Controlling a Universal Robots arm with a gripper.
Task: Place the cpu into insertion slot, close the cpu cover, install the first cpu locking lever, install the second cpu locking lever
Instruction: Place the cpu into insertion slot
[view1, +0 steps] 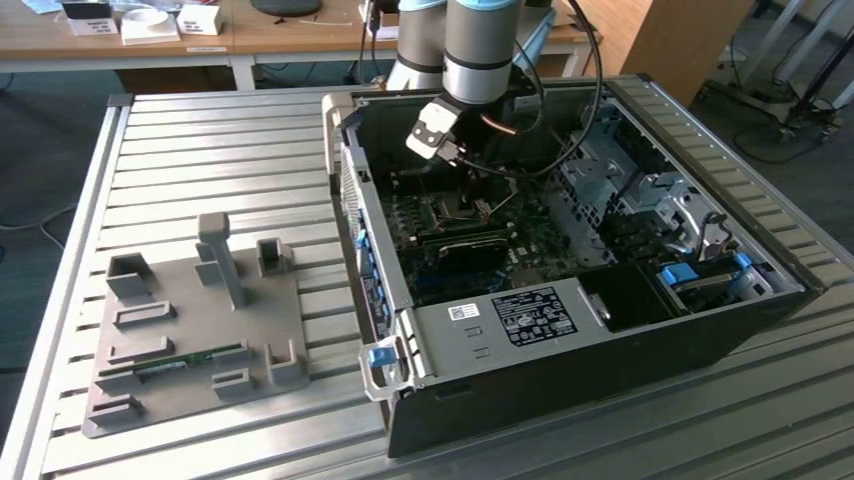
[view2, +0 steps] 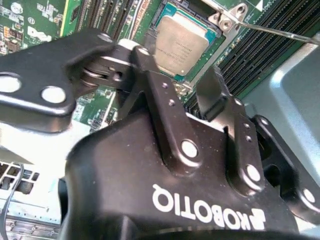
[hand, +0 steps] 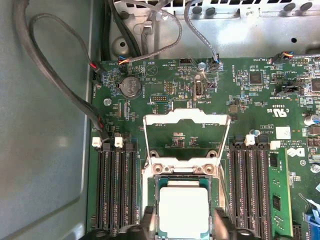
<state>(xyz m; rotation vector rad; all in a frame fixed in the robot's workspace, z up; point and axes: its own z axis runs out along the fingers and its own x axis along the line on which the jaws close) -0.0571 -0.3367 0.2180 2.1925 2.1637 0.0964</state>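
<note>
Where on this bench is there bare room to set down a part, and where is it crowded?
Bare slats of the table lie between the grey fixture and the wooden desk, and in the strip between the fixture and the computer case. Inside the case it is crowded: the claw straddles the cpu among cables.

cpu (view2: 181, 42) pt. hidden by gripper (view2: 177, 62), cut off in first wrist view

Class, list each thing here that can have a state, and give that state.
cpu, lying in the insertion slot
cpu cover, swung open
hand, open, straddling the cpu without gripping it
computer case, side open
</note>
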